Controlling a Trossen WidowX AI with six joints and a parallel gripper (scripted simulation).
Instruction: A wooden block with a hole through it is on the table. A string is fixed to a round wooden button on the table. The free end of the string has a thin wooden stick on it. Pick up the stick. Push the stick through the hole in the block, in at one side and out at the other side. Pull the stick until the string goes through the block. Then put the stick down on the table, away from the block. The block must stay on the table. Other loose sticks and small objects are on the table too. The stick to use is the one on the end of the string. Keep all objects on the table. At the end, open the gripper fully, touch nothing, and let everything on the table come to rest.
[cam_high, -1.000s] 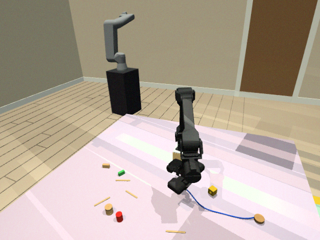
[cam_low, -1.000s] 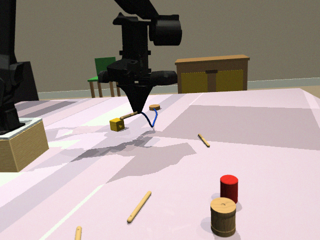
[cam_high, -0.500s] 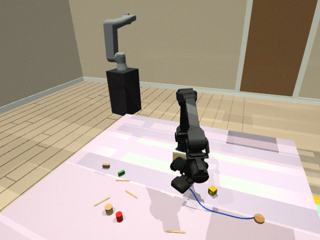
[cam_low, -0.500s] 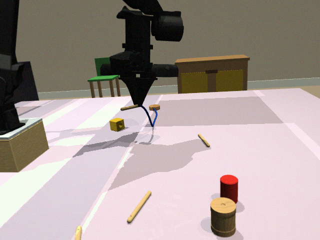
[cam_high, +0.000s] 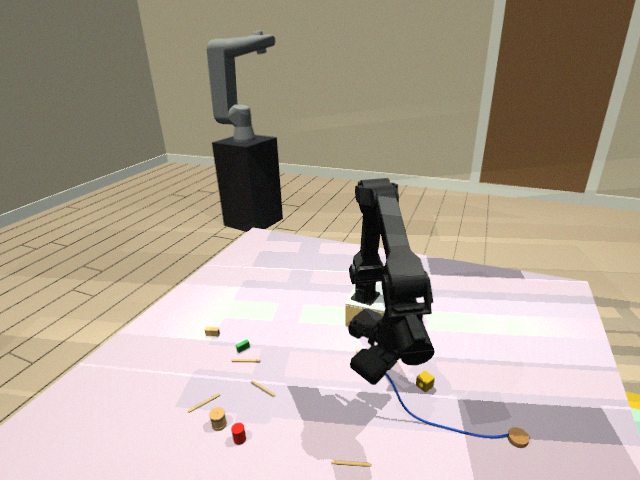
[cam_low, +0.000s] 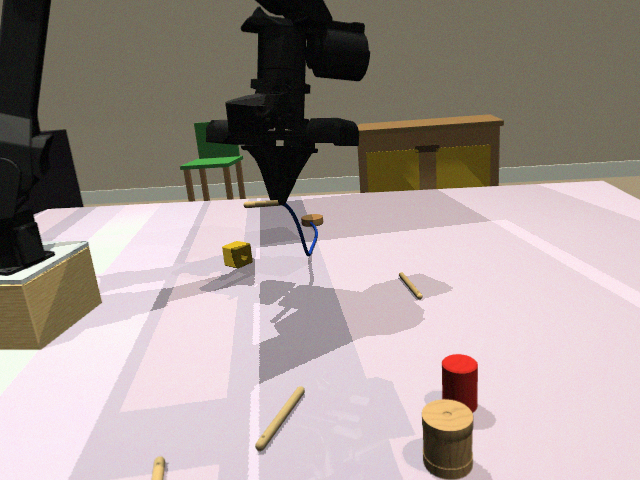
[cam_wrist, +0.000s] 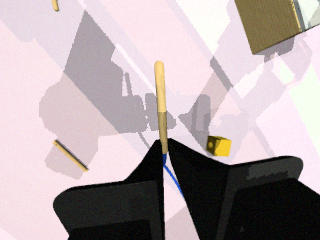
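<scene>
Stick (cam_wrist: 160, 100) juts forward from the closed hand (cam_wrist: 164, 150), above the table.

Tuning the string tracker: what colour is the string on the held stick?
Blue. The string shows best in the top view.

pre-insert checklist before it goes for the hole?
1. Grip: gripper shut on the stick: ok.
2. Right stick: blue string runs from it to the round button: ok.
3. Stick clear of the table: ok.
4. Yellow block on the table, hole visible: ok.
5. Stick tip lined up with the hole: not ok; it sits off to one side.
6. String free of loose sticks: ok.
</scene>
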